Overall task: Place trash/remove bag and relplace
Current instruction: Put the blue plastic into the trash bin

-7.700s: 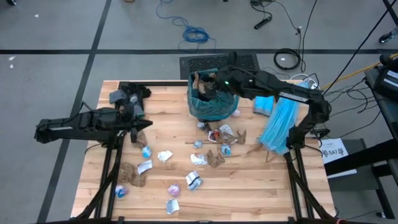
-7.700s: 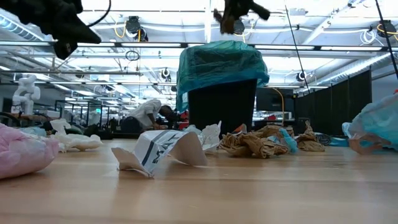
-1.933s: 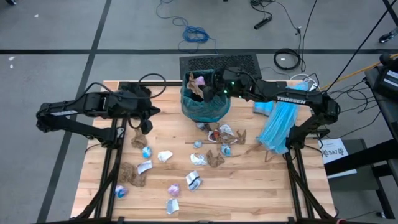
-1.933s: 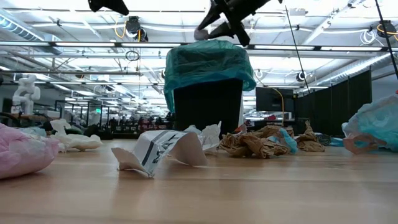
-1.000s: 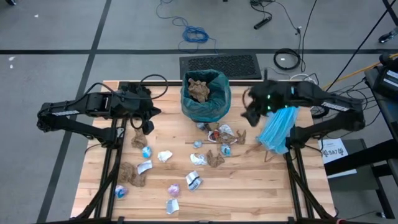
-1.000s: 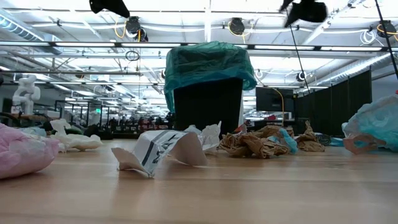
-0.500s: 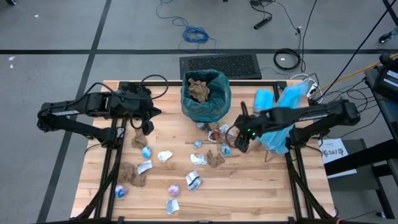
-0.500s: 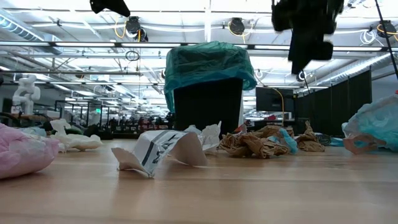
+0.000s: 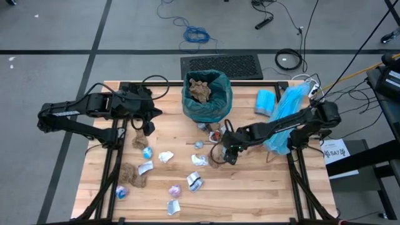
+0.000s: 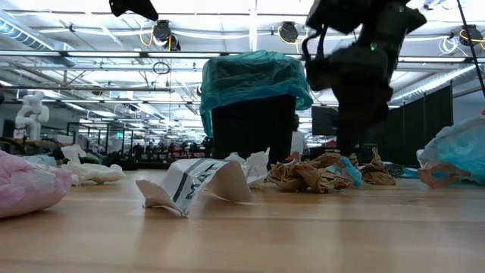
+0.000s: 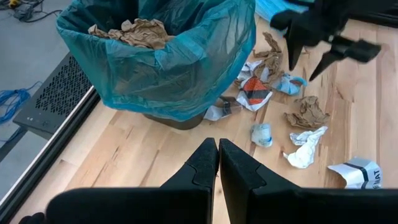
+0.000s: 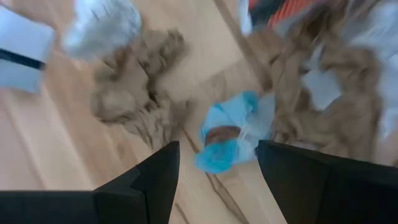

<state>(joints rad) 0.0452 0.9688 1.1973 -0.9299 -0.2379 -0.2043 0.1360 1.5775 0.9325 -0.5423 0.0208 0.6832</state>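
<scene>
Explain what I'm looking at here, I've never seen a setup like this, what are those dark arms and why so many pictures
These are two robot arms at a wooden table, each ending in a two-finger pincer. One picture looks straight down, one looks level across the tabletop, and one comes from a camera on each wrist. A bin lined with a teal bag stands at the back, brown paper already inside. Scraps of trash lie scattered on the wood, and a paler blue bag lies by the right arm. The right pincer is open, low over a blue wrapper and holding nothing. The left pincer is shut and empty, hanging beside the bin.
</scene>
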